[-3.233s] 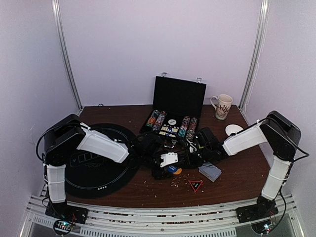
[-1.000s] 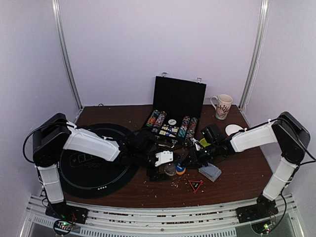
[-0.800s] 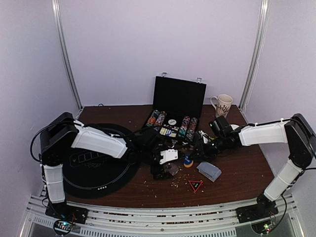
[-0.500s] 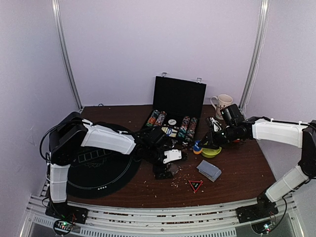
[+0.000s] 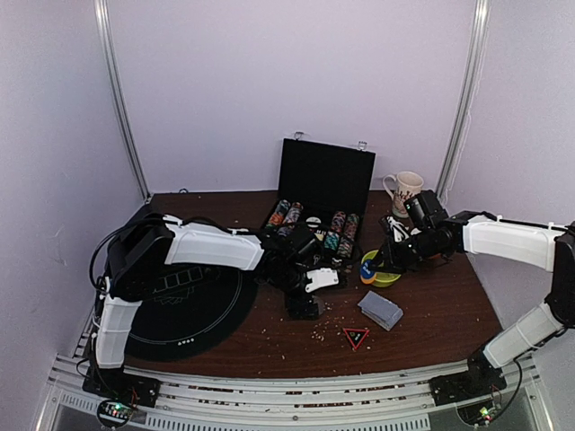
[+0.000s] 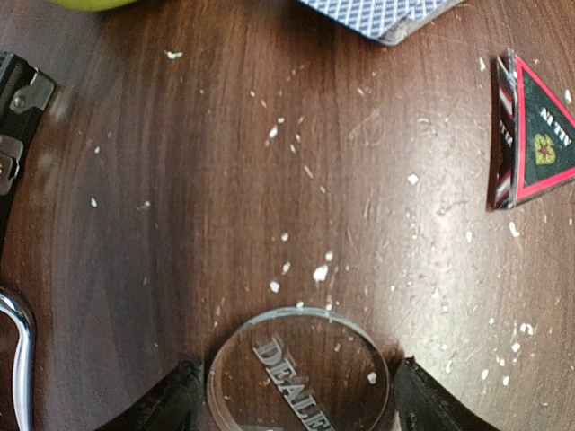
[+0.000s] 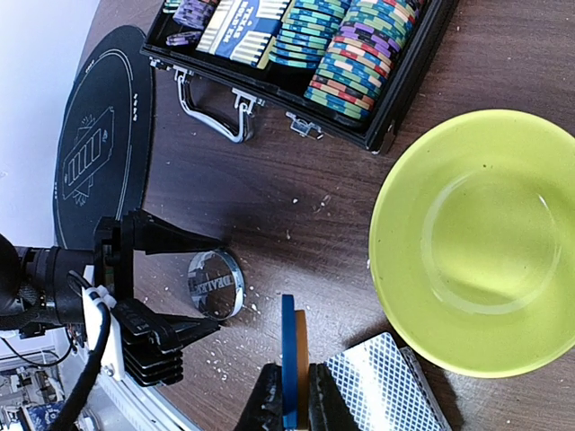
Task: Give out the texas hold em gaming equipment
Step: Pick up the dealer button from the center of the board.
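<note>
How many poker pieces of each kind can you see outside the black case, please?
Clear round dealer disc: 1
Red-edged black triangular plaque: 1
Grey-blue-backed card deck: 1
Blue and orange round poker chips: 2
Total: 5

Dark brown wooden table (image 5: 440, 314), speckled with pale crumbs (image 6: 320, 272). Left: round black mat (image 5: 180, 314), flat. Rear centre: open black case (image 5: 325, 175). Rear right: patterned mug (image 5: 405, 193), upright. Right of centre: yellow-green bowl (image 7: 382, 224); just in front, deck of cards (image 5: 381, 310). Near deck: red-edged triangular marker (image 5: 356, 338). Left of deck: clear dealer disc (image 6: 301, 373), flat.
</note>
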`<action>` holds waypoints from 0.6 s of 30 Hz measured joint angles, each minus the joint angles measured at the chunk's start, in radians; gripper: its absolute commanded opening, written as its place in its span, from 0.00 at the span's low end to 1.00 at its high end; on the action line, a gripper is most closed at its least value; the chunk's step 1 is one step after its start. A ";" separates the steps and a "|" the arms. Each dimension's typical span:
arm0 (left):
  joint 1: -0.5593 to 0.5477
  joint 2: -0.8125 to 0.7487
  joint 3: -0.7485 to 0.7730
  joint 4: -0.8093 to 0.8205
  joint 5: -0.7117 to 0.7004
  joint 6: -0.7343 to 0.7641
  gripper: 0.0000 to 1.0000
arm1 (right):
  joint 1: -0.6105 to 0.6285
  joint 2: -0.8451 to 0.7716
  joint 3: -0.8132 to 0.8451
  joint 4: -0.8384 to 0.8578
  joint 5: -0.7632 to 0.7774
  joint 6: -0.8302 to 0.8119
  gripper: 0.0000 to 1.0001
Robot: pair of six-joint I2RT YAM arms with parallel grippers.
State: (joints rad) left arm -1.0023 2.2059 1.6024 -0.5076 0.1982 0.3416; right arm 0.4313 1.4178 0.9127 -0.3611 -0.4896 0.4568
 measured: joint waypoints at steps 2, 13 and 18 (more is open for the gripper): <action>0.000 0.001 0.008 -0.023 -0.004 -0.003 0.74 | 0.000 -0.001 0.000 -0.001 0.002 -0.005 0.00; -0.003 0.001 0.023 -0.064 -0.030 -0.046 0.43 | -0.001 -0.009 0.000 -0.003 0.010 -0.009 0.00; -0.003 -0.034 -0.036 -0.016 -0.046 -0.087 0.42 | -0.002 -0.011 0.000 -0.003 0.011 -0.010 0.00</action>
State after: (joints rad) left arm -1.0050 2.1719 1.5665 -0.5232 0.1524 0.2546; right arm 0.4294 1.4063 0.9127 -0.3645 -0.4786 0.4473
